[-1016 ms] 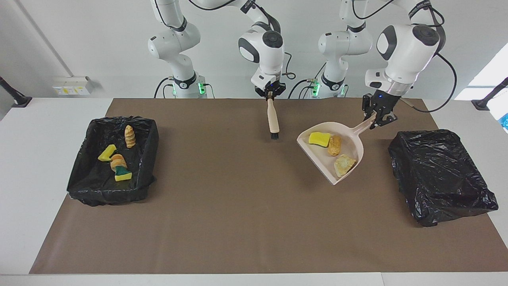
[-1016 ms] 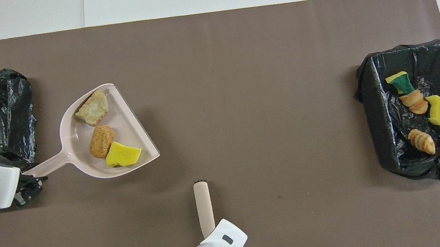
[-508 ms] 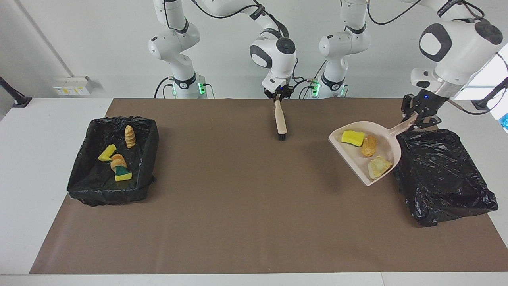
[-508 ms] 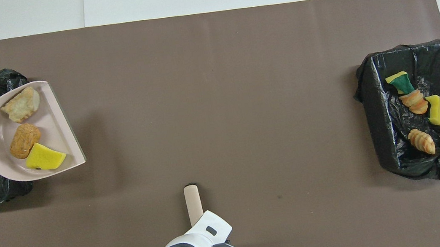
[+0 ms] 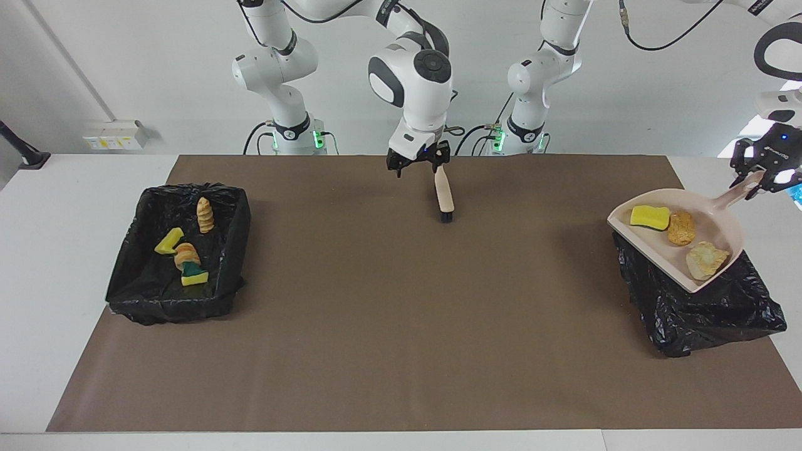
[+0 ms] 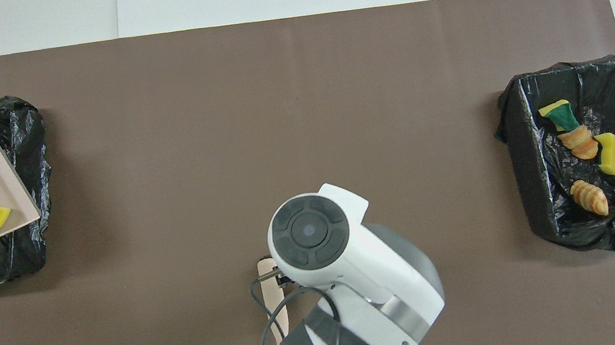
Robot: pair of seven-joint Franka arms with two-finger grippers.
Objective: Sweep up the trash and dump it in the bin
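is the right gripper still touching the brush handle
Apart. In the facing view the right gripper stands open beside the top of the brush, which lies on the mat; one fingertip only overlaps the handle from this angle.

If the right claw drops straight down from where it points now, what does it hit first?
Probably the brown paper table cover: the open right claw hangs beside the beige black-bristled hand brush lying there, though depth is unclear.
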